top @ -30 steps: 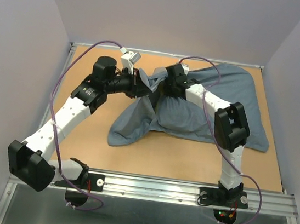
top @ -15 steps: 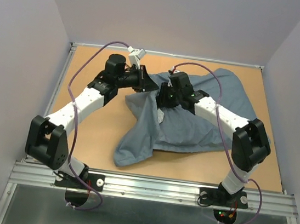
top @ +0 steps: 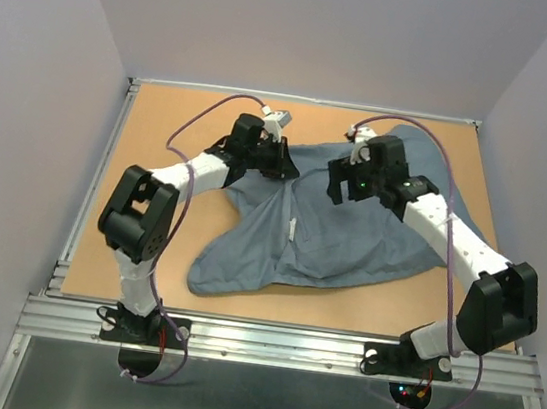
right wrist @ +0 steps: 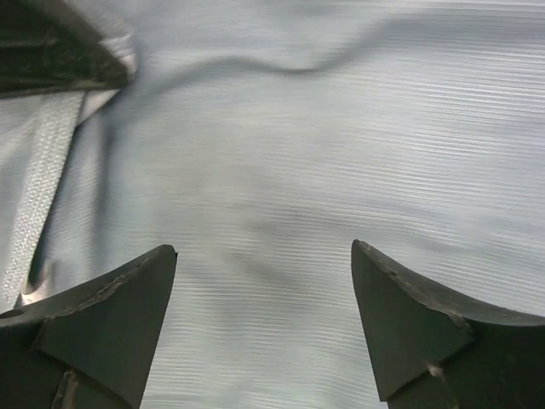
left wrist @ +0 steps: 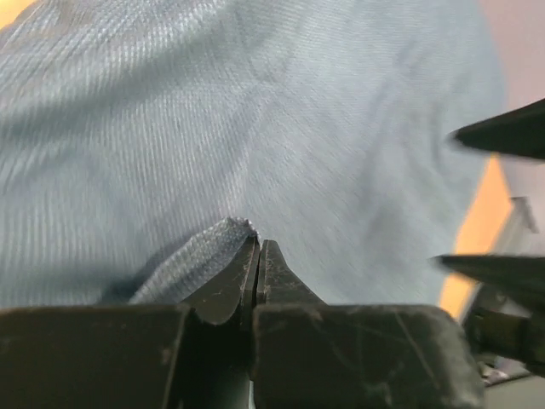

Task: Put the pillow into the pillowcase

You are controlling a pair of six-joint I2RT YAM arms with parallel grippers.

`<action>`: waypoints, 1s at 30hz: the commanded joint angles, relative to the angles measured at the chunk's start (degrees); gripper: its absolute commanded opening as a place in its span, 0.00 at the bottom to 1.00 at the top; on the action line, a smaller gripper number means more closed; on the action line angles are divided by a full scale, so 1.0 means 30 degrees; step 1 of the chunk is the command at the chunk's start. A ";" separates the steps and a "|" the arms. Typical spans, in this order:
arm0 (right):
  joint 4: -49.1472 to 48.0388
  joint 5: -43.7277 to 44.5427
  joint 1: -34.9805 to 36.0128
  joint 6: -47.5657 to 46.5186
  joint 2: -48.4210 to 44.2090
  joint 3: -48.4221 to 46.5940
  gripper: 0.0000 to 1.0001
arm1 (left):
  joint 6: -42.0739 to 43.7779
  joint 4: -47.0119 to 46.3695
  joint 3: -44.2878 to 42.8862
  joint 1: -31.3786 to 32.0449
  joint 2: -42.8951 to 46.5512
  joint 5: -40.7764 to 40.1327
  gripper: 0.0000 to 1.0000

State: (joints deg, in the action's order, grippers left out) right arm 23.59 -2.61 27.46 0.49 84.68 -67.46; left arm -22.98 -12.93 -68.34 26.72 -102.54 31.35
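- my left claw [top: 281, 162] is pinched shut on a fold of the pillowcase [top: 349, 240]. in the left wrist view a small tuft of blue-grey cloth pokes out right beside the closed tips.
- my right claw [top: 339, 189] stands wide and holds nothing. from its own wrist the two fingers [right wrist: 111, 315] frame plain slate cloth, and i cannot tell whether their tips brush it.
- the pillowcase lies crumpled on the table [top: 162, 129]. its bulk reaches from the middle out toward the far right corner, and one limp tail trails toward the near edge, left of the middle. its long axis therefore runs slantwise, from near left to far right.
- i see no white or yellow of the pillow anywhere. the cloth looks fuller on its right half, so i judge the pillow sits under or inside that part, but i cannot tell which.
- what the coming move turns on is this: the cloth lies straight beneath my right claw, and my left claw's pinch is just to its left, toward the middle of the far edge. the two claws are near one another but apart.
- my right arm stretches over the fuller part and is nearer to it, while my left has only the edge.
- a pale strip [right wrist: 51, 170], probably a seam, runs at the left of my right wrist view. i'd guess a second grip belongs near there, to spread the mouth.
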 commanded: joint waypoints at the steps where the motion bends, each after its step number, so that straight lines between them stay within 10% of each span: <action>1: 0.1152 -0.1146 -0.3552 -0.3377 -0.1536 -0.0042 0.89 | 0.3169 0.0586 -0.3697 0.0760 -0.2024 -0.1542 0.00; 5: 0.2942 -0.2002 -0.6017 -0.7567 -0.2593 0.1272 0.89 | 0.5925 0.4280 -0.9700 0.0673 -0.5218 -0.3532 0.06; 9: 0.3591 -0.2169 -0.6195 -0.9597 -0.3064 0.3588 0.89 | 0.9150 0.7733 -1.3806 0.0264 -0.5783 -0.4624 0.39; 15: 0.1722 -0.6477 -0.5553 -0.5451 0.1789 0.1868 0.94 | 1.2344 1.0576 -1.2646 -0.1141 -0.2417 -0.2750 0.99; 30: -0.0190 -0.5493 -0.3676 -0.2915 0.0634 -0.0600 0.96 | 2.0782 1.0434 0.5158 -0.2462 1.0828 -0.2214 0.95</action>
State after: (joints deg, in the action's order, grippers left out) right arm 25.39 -21.50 16.03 -9.41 88.97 -66.81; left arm 30.63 18.90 -62.43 18.87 -73.67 26.41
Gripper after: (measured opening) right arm 0.962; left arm 0.964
